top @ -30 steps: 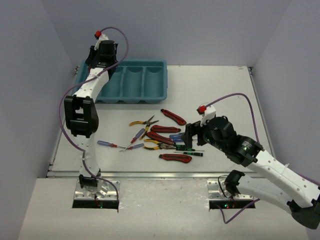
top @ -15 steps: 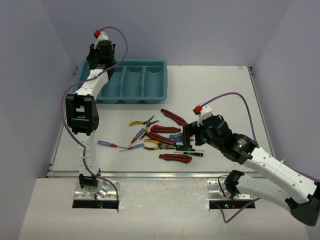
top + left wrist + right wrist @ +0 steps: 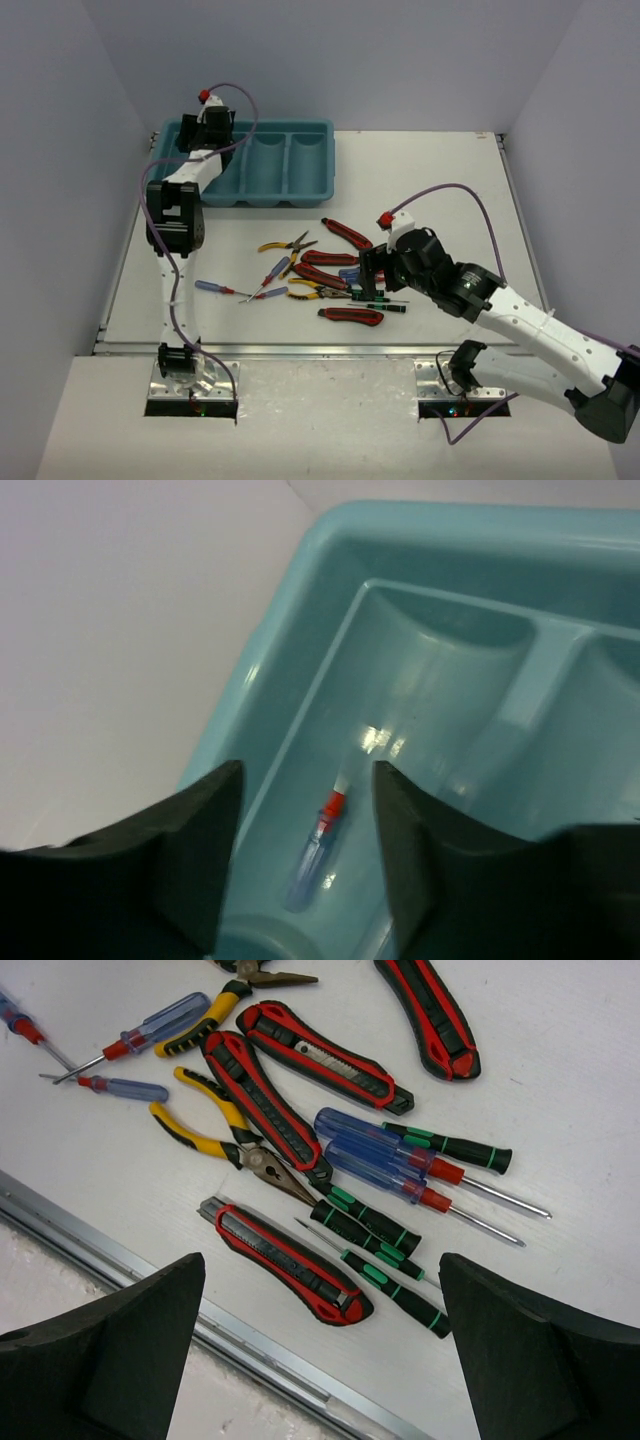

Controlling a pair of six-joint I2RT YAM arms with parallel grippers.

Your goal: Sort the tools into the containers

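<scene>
We see the white table (image 3: 440, 180) carrying everything. The left arm (image 3: 178, 215) reaches far across it, and the right arm (image 3: 520, 325) leans in from the near right.

The teal tray (image 3: 300, 198) sits at the far left of the table, its four long compartments side by side. The left gripper (image 3: 307, 780) hangs over the leftmost compartment, its jaws moderately parted and holding nothing. On that compartment's floor below lies one blue-handled screwdriver (image 3: 318, 848) with a red collar, touching neither finger.

The right gripper (image 3: 320, 1260) hovers over the heap of tools in the middle of the table, near its near edge, jaws spread wide and empty.

We count four red-and-black utility knives (image 3: 320, 1055) in the heap. One lies nearest the table edge (image 3: 290, 1265) and one farthest right (image 3: 425, 1010).

There are two yellow-handled pliers. One pair (image 3: 255, 1160) lies just beside the long knife in the heap; the other (image 3: 285, 243) lies at the heap's far left.

Two blue screwdrivers (image 3: 370, 1140) lie touching side by side, tips pointing right. Three more screwdrivers lie to the left: (image 3: 165, 1022), (image 3: 130, 1088) and, apart from the heap, (image 3: 207, 287).

Four thin black-and-green precision screwdrivers (image 3: 365, 1220) lie among the knives on the heap's right.
</scene>
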